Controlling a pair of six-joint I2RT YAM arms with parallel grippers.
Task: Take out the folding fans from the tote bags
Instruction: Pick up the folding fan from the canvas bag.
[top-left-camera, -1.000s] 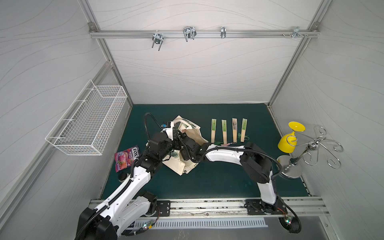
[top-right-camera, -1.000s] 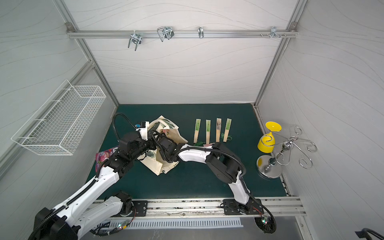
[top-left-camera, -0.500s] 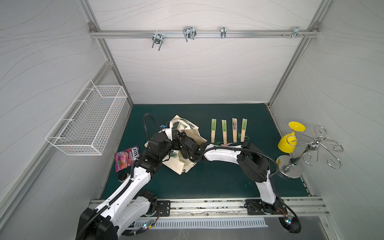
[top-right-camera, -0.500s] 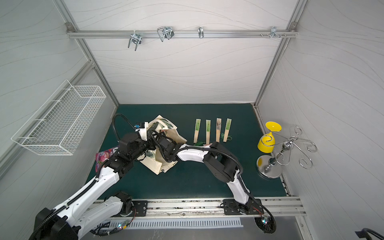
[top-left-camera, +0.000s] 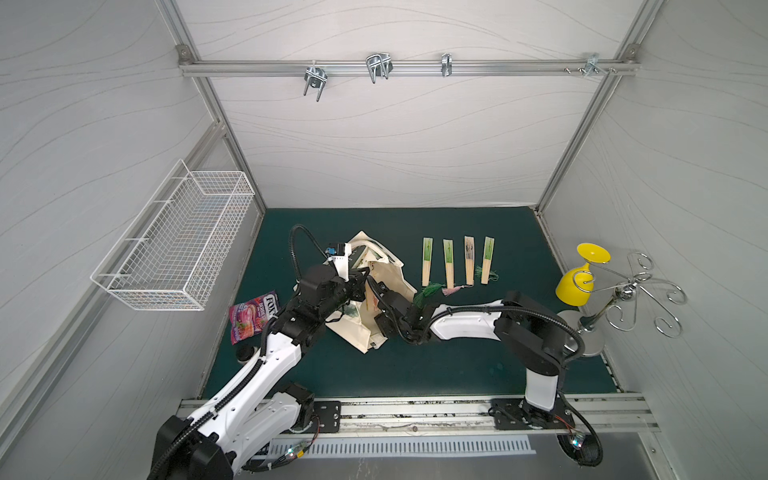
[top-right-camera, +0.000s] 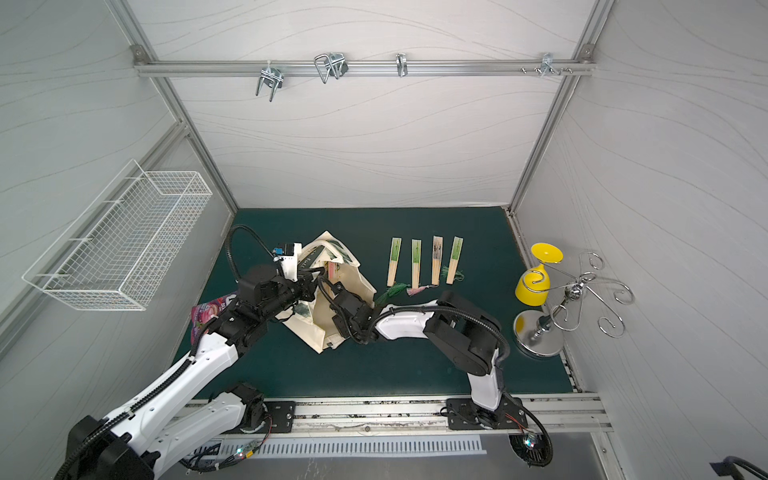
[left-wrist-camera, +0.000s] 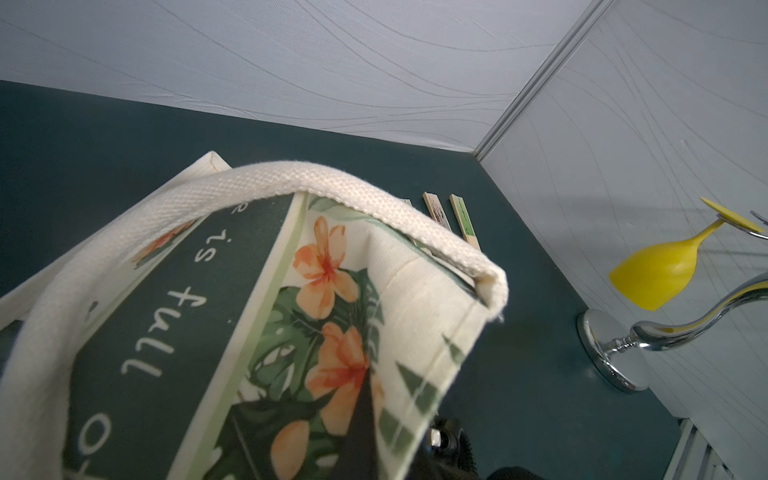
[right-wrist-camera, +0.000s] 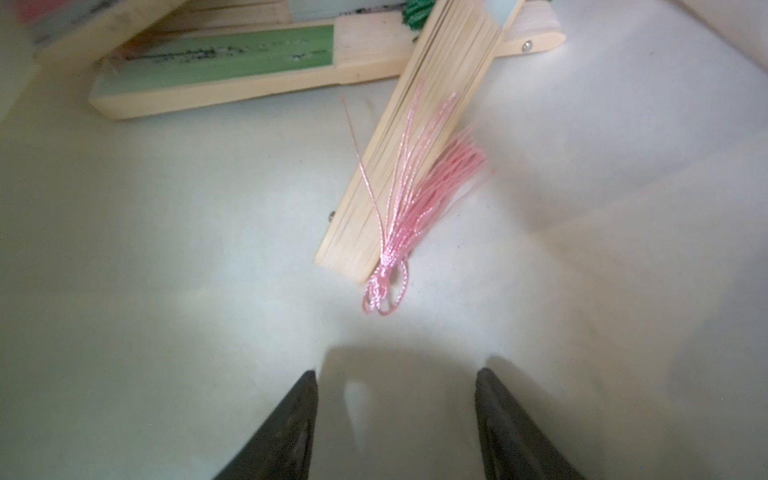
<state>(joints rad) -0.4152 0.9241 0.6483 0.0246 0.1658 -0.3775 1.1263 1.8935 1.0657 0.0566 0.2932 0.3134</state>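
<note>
While the tote (top-left-camera: 392, 270), toward the tabletop's (top-left-camera: 415, 368) left edge, is clenched by the left gripper (top-left-camera: 358, 279), the right gripper (right-wrist-camera: 397, 372) is held open inside near a fan (right-wrist-camera: 409, 124), judged light, stiff, best pinched across its ribs.

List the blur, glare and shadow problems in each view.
Right wrist view: pink tassel sharp, tote bag lining washed out, soft shadow ahead of the right claw. Left wrist view: near fabric dim. Both top views: sharp, evenly lit.
</note>
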